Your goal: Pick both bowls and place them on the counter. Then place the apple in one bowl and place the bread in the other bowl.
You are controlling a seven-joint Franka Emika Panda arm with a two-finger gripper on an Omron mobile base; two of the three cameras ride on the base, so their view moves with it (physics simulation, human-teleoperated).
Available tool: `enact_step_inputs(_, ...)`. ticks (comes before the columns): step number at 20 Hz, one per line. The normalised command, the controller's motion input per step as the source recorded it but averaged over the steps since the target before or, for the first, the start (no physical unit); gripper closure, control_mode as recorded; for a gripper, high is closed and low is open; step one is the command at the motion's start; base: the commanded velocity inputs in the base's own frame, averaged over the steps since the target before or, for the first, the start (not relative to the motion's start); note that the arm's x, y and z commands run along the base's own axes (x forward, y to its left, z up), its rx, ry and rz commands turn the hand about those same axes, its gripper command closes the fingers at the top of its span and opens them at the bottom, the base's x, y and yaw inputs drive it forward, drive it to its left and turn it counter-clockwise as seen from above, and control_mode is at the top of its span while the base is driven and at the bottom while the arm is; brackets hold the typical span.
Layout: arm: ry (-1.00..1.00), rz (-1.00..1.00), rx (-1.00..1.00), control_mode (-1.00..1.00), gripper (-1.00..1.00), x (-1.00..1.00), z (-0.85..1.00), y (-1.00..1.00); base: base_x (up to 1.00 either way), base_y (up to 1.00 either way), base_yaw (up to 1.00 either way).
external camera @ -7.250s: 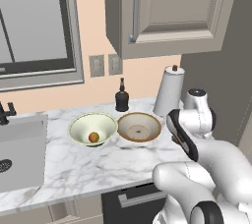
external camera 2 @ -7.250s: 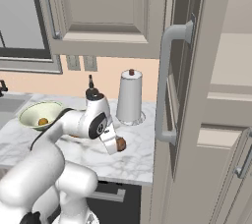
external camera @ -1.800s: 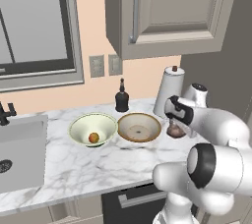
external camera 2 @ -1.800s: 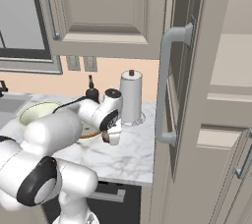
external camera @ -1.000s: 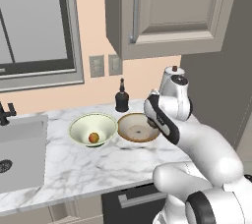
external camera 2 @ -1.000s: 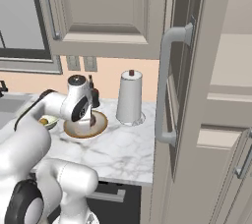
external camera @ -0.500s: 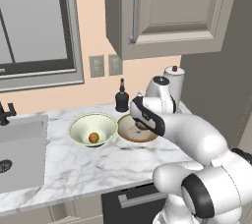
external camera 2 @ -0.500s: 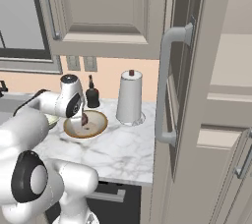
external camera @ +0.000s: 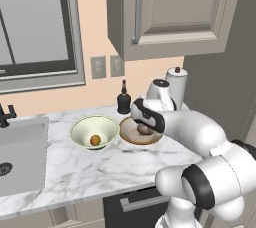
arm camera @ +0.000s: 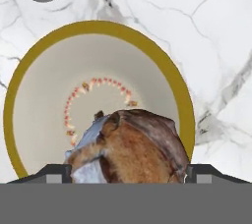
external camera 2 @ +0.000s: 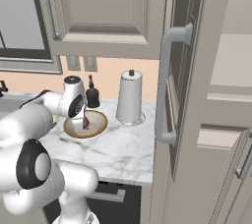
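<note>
Bread (arm camera: 133,147) in tan bowl (external camera: 131,138), still gripped, apple (external camera: 94,140) in cream-green bowl (external camera: 79,128)

You have the marble counter (external camera: 75,177) below the pincer (arm camera: 129,171), carrying the tan bowl (external camera: 130,137) directly beneath it. The cream-green bowl (external camera: 82,132) touches that bowl on the pincer's left. Behind the pincer stand a dark bottle (external camera: 123,103) and a paper towel roll (external camera 2: 130,98).

The bread (external camera: 144,129) has been carried from beside the paper-towel holder (external camera 2: 130,97) to the tan bowl (external camera: 131,137).
</note>
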Motion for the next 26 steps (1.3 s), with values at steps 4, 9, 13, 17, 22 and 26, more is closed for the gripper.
enact_step_inputs(4, 0.06, 0.00, 0.00, -1.00, -1.00, 0.00, -0.34, 0.00, 0.00, 0.00, 0.00)
enact_step_inputs(9, 0.01, 0.00, 0.00, -1.00, -1.00, 0.00, -0.02, 0.14, 0.00, 0.00, 0.00)
enact_step_inputs(13, 0.00, 0.00, 0.00, -1.00, -1.00, 0.00, 0.22, 0.02, 0.00, 0.00, 0.00)
enact_step_inputs(17, 0.00, 0.00, 0.00, -1.00, -1.00, 0.00, 0.19, 0.04, 0.00, 0.00, 0.00)
enact_step_inputs(22, 0.00, 0.00, 0.00, -1.00, -1.00, 0.05, 0.09, 0.02, 0.00, 0.00, 0.00)
enact_step_inputs(26, -0.01, 0.00, 0.00, -1.00, -1.00, -0.43, 0.25, 0.00, 0.00, 0.00, 0.00)
